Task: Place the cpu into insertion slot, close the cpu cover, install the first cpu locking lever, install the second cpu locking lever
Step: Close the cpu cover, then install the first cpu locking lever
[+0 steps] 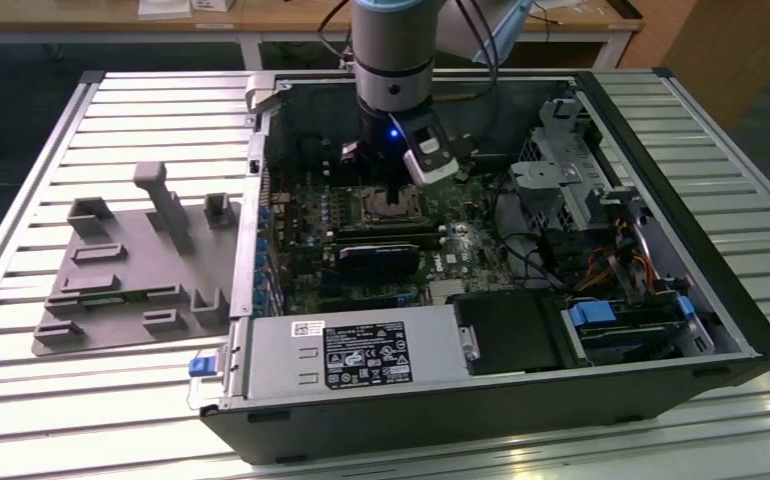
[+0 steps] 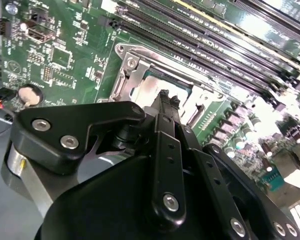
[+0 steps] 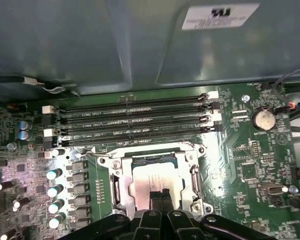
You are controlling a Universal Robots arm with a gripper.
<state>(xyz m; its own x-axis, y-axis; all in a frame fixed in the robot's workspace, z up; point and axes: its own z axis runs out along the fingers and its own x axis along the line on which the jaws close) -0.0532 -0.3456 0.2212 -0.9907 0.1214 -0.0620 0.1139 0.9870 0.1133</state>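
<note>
Exterior view, taken from its left: a grey fixture plate lies on the slatted table, well apart from my fingers. Next comes the open computer case, where the gripper hangs over the insertion slot. The drive bays sit farther off toward the exterior view's right.

In both wrist views my fingers are pressed together with nothing between them. The cpu lies directly under the tips, seated in the slot with its silver top facing up. The cpu cover appears to lie flat around it, its window framing the chip. The memory slots run just beyond the fingertips. I cannot tell whether the tips touch the chip or hover just above it.

My reading is that placing is done and the cover is down, so the work in hand is seating the cover or starting on the locking levers. I cannot make out whether either is latched. Any move from here calls for light, straight pressure and for keeping clear of the memory slots.
</note>
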